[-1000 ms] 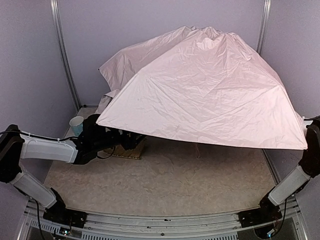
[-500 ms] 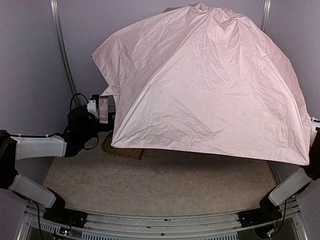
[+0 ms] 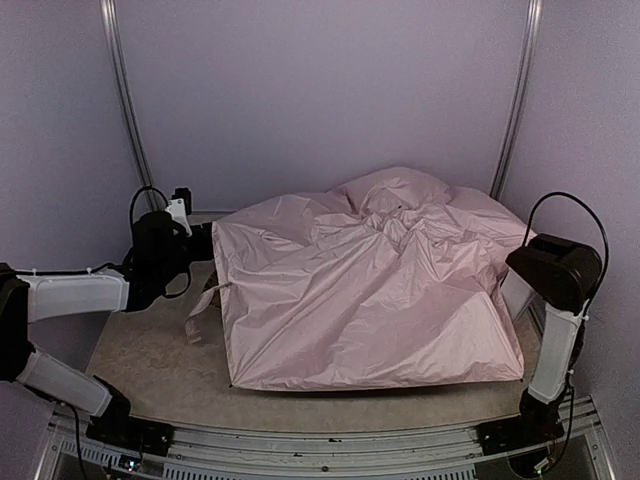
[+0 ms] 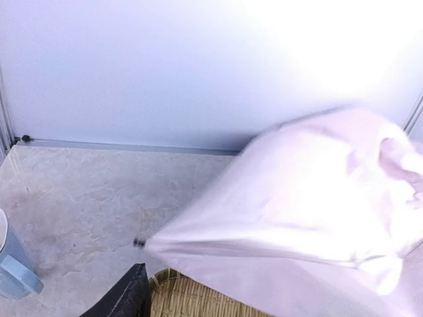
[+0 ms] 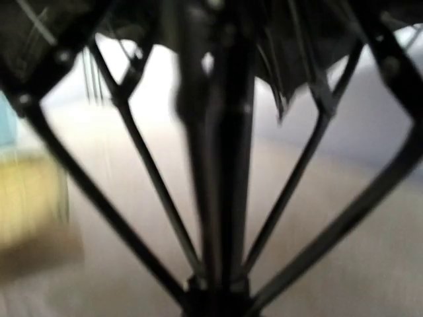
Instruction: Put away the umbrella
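So the umbrella [image 3: 360,300] lies slumped, with its canopy spread just right of the left gripper [image 3: 207,243] and draped clean over the right gripper, which is buried under it. The left one stands wide, one finger [image 4: 129,297] showing, nothing pinched. Right one: can't tell, its view is all blurry shaft [image 5: 221,165] and ribs [image 5: 142,158]. Fabric looks thin, light, floppy and slippery, and the ribs look springy and bendable, so I'd grab the stiff shaft or handle, not cloth. Long axis, I reckon, runs from the right gripper away and leftward to the bunched tip [image 3: 395,205].
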Robot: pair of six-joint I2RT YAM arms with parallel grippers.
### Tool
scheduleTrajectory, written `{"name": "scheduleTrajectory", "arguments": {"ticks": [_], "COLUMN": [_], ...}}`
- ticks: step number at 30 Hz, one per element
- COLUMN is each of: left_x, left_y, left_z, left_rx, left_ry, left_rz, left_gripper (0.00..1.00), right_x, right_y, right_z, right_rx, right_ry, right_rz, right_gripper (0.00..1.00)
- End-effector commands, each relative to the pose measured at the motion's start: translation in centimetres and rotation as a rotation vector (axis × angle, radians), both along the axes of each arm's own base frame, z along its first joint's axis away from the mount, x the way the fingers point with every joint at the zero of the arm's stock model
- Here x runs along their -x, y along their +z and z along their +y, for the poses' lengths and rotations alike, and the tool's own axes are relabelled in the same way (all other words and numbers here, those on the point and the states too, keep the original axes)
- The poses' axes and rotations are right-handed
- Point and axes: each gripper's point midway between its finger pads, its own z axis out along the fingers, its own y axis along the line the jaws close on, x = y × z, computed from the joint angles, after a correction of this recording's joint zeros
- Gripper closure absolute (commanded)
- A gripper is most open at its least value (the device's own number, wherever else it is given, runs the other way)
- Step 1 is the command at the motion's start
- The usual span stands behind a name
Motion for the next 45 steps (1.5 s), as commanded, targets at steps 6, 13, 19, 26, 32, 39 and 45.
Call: {"name": "scheduleTrajectory", "arguments": {"ticks": [6, 13, 19, 26, 32, 39, 45], "left_x": [0.3, 1.5, 2.5, 2.0, 2.1, 1.9, 1.9], "left_y": [3.4, 5.4, 6.0, 4.9, 5.6, 6.7, 7.2], "left_z": [-4.3, -4.2, -3.1, 0.4, 2.0, 1.9, 1.2], "left_rx": [-0.101, -0.119, -0.138, -0.122, -0.09, -0.09, -0.081], "left_ry": [-0.08, -0.088, -0.07, 0.038, 0.073, 0.072, 0.047], "left_rz": [-0.114, -0.162, -0.187, -0.129, -0.143, -0.163, -0.174], "left_gripper": [0.35, 0.35, 0.35, 0.35, 0.34, 0.34, 0.35], "right_x": [0.2, 1.0, 1.7, 3.1, 3.3, 4.3, 4.3], "right_y": [10.3, 18.5, 27.3, 30.9, 23.2, 7.0, 1.4], "right_z": [-0.3, -0.3, -1.1, -1.5, -1.2, -2.6, -2.9], "right_rx": [-0.171, -0.173, -0.165, -0.131, -0.145, -0.176, -0.138], "right_ry": [-0.005, 0.013, 0.019, 0.033, 0.089, 0.063, 0.039], "right_rz": [-0.295, -0.441, -0.554, -0.583, -0.395, -0.009, 0.079], "right_gripper": [1.0, 1.0, 1.0, 1.0, 1.0, 1.0, 1.0]}}
